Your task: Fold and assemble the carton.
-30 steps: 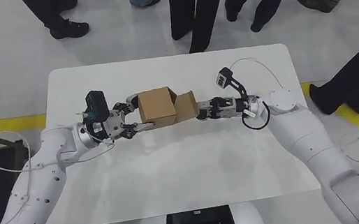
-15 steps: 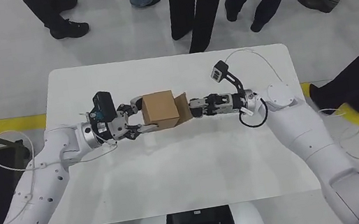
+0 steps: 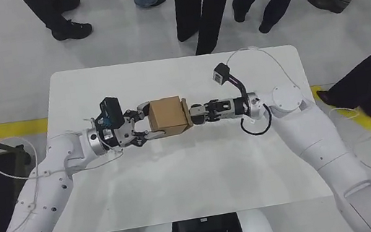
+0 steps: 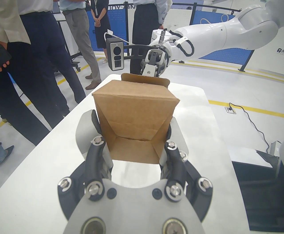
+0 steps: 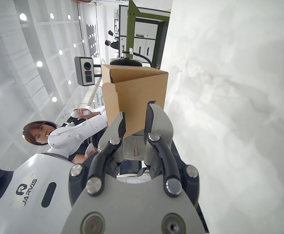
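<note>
A brown cardboard carton [image 3: 168, 114] is held up above the white table [image 3: 181, 182] between my two arms. My left gripper [image 4: 133, 141] is shut on the carton [image 4: 135, 110], one finger on each side wall, and the near end shows folded-in flaps. At the far end, an end flap [image 4: 145, 80] stands nearly flat against the carton. My right gripper [image 3: 193, 112] is against that flap [image 5: 111, 99]. Its fingers [image 5: 121, 124] are a narrow gap apart with nothing held between them.
Several people stand along the table's far edge [image 3: 212, 9], close behind the carton. A thin cable [image 3: 265, 67] loops over the table by the right arm. Bare tabletop lies in front of the arms toward the near edge.
The right gripper moved left and pushed the open flap against the carton's end. The left gripper and the carton shifted slightly right.
</note>
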Controlling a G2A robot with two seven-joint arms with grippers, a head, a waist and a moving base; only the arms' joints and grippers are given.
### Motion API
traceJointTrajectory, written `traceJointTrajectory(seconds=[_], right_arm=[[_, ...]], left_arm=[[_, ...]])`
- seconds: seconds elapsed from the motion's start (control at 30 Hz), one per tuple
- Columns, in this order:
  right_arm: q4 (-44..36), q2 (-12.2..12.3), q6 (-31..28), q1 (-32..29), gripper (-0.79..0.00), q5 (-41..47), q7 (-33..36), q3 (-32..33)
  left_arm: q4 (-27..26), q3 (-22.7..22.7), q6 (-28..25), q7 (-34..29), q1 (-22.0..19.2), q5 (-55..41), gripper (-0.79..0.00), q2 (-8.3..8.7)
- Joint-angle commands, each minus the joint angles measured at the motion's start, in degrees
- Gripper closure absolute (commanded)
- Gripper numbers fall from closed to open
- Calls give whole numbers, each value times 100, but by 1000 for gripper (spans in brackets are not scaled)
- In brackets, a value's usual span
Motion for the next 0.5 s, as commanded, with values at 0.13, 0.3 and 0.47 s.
traceJointTrajectory(seconds=[0.13,0.3,0.47], right_arm=[[-153,26,87,-42,-188,-125,-105,20],[-257,43,94,-77,-197,-74,-68,48],[-324,54,108,-103,-246,-62,-46,49]], left_arm=[[-21,-53,3,52,54,51,-376,-13],[-19,-91,1,75,84,82,-376,-24],[-24,-123,-1,83,103,98,-376,-38]])
